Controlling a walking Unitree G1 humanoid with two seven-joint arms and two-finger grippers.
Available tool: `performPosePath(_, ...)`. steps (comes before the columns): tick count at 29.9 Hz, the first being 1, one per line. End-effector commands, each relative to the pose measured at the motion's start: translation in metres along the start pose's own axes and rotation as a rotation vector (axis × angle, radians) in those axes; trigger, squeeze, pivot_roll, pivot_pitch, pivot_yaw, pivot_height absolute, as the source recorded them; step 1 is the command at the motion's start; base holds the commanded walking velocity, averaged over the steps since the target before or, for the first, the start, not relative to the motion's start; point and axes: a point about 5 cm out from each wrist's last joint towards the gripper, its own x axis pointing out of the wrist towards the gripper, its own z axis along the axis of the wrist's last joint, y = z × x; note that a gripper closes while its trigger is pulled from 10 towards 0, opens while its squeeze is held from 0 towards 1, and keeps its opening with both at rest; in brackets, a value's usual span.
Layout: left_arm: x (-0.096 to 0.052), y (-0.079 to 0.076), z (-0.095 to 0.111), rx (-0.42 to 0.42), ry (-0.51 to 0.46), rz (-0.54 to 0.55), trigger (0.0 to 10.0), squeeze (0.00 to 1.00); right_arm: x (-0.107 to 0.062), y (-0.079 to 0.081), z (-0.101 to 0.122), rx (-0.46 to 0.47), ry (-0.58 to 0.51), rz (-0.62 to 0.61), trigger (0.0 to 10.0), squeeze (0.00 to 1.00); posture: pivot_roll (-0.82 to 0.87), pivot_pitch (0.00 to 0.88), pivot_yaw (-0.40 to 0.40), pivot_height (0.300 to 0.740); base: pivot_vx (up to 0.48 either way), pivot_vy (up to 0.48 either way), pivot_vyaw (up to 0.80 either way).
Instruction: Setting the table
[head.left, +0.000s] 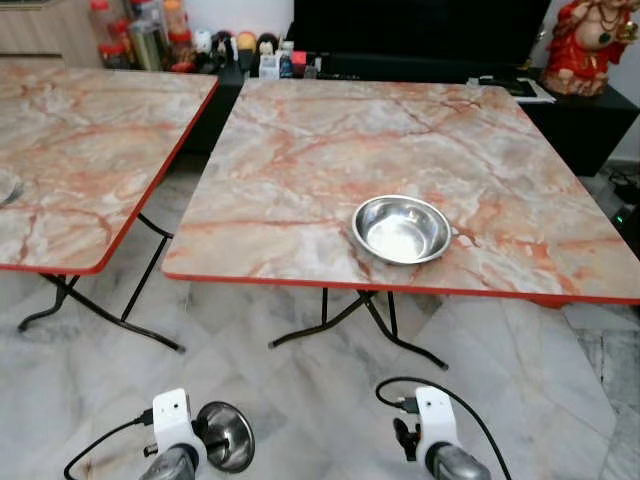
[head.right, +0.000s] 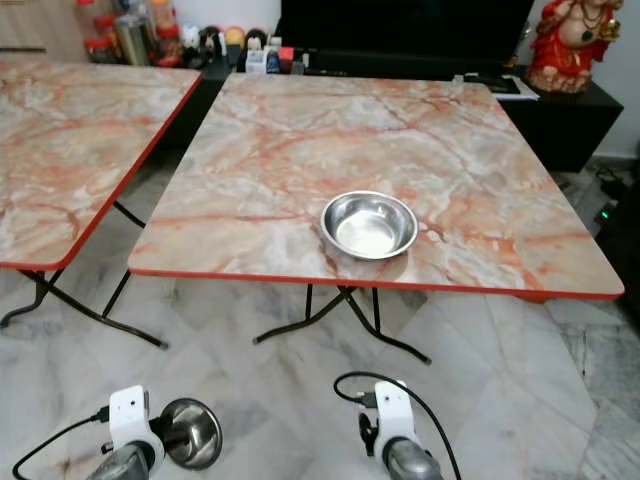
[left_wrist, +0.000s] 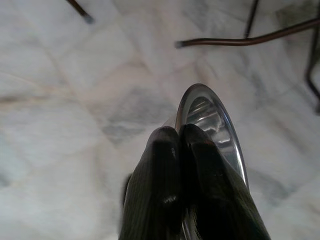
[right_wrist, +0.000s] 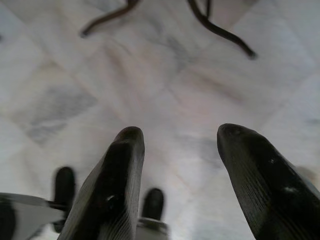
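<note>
A steel bowl (head.left: 401, 229) rests on the marble-patterned table (head.left: 330, 150), close to its red front edge. A second steel bowl (head.left: 227, 436) hangs low over the floor at the bottom left, and my left gripper (left_wrist: 179, 136) is shut on its rim (left_wrist: 227, 131). My right arm (head.left: 437, 432) hangs low at the bottom centre, and its gripper (right_wrist: 180, 137) is open over the marble floor with nothing between the fingers.
A second marble table (head.left: 80, 150) stands to the left, with a narrow gap between the two. Black folding legs (head.left: 375, 325) run under the tables. Behind are a dark cabinet with jars and small items (head.left: 200, 45) and a red figurine (head.left: 590, 45).
</note>
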Motion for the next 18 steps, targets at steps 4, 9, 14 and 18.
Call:
performPosePath(4,-0.0014,0.0098,-0.0009,0.016,0.009,0.019,10.0,0.0,0.0015,0.0078,0.0044,0.02,-0.014,0.015,10.0,0.0,0.1,0.075,-0.032,0.74,0.273,0.0,0.0)
performPosePath(9,-0.0013,0.0116,0.0005,0.023,0.008,0.019,10.0,0.0,0.0014,0.0093,0.0032,0.024,-0.012,0.016,10.0,0.0,0.09,0.077,-0.026,0.74,0.274,0.0,0.0)
performPosePath(14,-0.0013,0.0116,0.0004,0.027,0.008,0.017,10.0,0.0,0.001,0.0085,0.0013,0.027,-0.008,0.012,10.0,0.0,0.09,0.077,-0.025,0.74,0.282,0.0,0.0)
performPosePath(18,-0.0012,0.0092,-0.0004,0.038,0.013,0.009,10.0,0.0,0.0008,0.0078,0.0008,0.026,-0.006,0.011,10.0,0.0,0.09,0.079,-0.028,0.74,0.208,0.0,0.0)
